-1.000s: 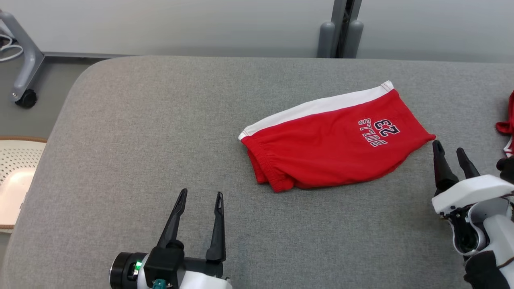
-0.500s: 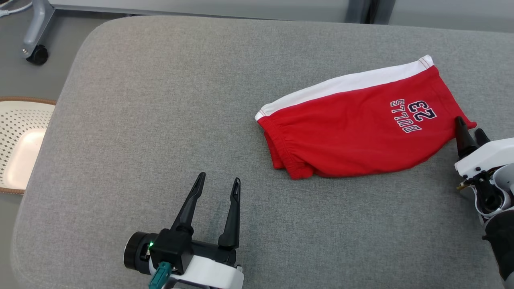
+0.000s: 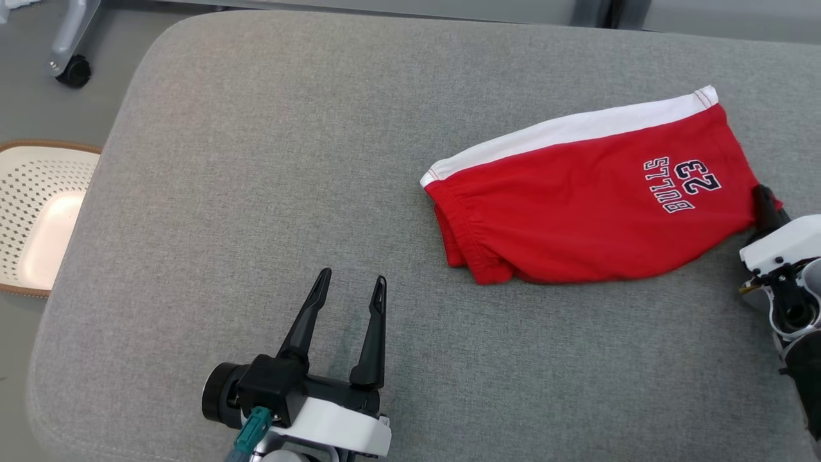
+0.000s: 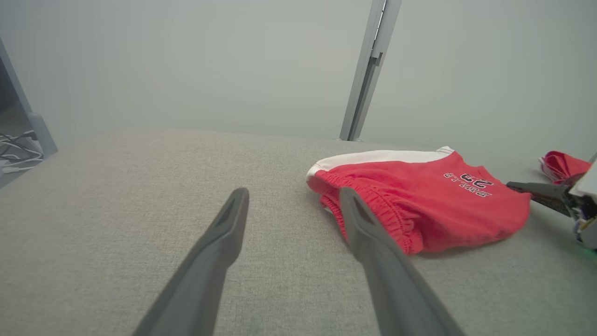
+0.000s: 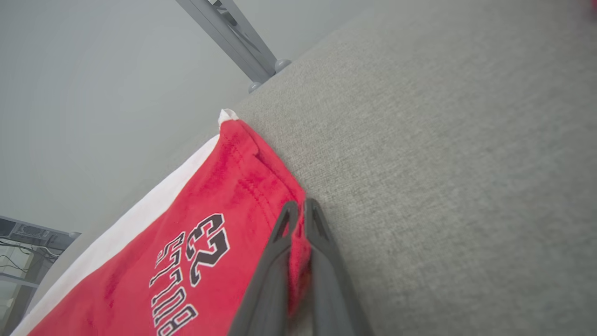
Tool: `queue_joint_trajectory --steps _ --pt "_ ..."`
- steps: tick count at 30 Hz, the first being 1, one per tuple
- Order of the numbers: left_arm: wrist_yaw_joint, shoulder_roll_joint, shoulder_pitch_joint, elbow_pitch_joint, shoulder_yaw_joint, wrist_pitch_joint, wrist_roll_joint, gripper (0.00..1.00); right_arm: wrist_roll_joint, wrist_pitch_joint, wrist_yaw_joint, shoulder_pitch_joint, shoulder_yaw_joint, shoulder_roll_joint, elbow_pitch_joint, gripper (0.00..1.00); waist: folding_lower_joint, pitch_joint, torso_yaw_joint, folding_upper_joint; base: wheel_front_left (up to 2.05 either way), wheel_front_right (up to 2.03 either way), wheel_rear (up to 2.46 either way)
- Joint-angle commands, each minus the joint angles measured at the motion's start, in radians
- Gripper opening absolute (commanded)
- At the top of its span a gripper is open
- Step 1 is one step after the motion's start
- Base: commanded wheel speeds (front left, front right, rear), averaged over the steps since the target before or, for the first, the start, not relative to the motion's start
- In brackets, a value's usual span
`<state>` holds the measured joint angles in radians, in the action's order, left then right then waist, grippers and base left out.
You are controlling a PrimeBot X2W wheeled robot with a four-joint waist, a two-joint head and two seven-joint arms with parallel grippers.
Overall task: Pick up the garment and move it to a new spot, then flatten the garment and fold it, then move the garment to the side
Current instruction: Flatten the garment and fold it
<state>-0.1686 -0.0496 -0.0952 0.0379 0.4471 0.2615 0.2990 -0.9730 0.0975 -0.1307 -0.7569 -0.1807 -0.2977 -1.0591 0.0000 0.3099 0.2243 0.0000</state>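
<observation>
The garment (image 3: pixel 596 205) is a pair of red shorts with a white side stripe and "BULLS 23" print, lying folded over on the grey padded table (image 3: pixel 256 160). My right gripper (image 3: pixel 763 200) is at the garment's right hem corner and shut on it. The right wrist view shows red fabric (image 5: pixel 186 242) pinched between the closed fingers (image 5: pixel 280 261). My left gripper (image 3: pixel 353 280) hovers above the table near the front edge, open and empty, left of the waistband. In the left wrist view its fingers (image 4: pixel 224 233) stand apart, with the garment (image 4: pixel 419 196) ahead to the right and the right gripper (image 4: pixel 517 187) at its far corner.
A white perforated basket (image 3: pixel 38 218) sits off the table's left edge. A grey stand leg with a caster (image 3: pixel 74 70) is on the floor at the far left. Another red cloth (image 4: pixel 562 165) lies beyond the right gripper. A grey post (image 4: pixel 371 70) rises behind the table.
The head camera has tilted down and shifted. My right gripper moved forward onto the garment's right hem corner and closed on it. The left gripper stayed open.
</observation>
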Motion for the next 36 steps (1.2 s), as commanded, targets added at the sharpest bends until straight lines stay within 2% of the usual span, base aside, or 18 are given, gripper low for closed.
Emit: queue_joint_trajectory --steps 1,17,24,30,36 --pt "-0.001 -0.003 -0.014 0.004 -0.005 0.004 -0.006 1.0 -0.026 -0.004 0.0 0.049 -0.018 0.009 -0.003 0.0 0.0 -0.01 -0.01 0.0 0.0 0.0 0.0" --pt "0.016 -0.003 0.01 0.001 -0.044 0.004 -0.046 1.0 -0.166 0.081 0.0 0.177 -0.122 -0.048 0.163 0.0 0.0 -0.066 -0.121 0.0 0.0 0.0 0.0" --pt "0.023 -0.003 0.016 0.008 -0.054 0.004 -0.05 1.0 -0.213 0.106 0.0 0.212 -0.157 -0.071 0.186 0.0 0.0 -0.084 -0.16 0.0 0.0 0.0 0.0" --pt "0.026 -0.003 0.023 0.015 -0.054 0.004 -0.046 1.0 -0.234 0.131 0.0 0.232 -0.191 -0.083 0.223 0.0 0.0 -0.109 -0.172 0.0 0.0 0.0 0.0" --pt "0.024 -0.003 0.028 0.017 -0.051 0.004 -0.035 1.0 -0.229 0.154 0.0 0.238 -0.233 -0.084 0.314 0.0 0.0 -0.137 -0.163 0.0 0.0 0.0 0.0"
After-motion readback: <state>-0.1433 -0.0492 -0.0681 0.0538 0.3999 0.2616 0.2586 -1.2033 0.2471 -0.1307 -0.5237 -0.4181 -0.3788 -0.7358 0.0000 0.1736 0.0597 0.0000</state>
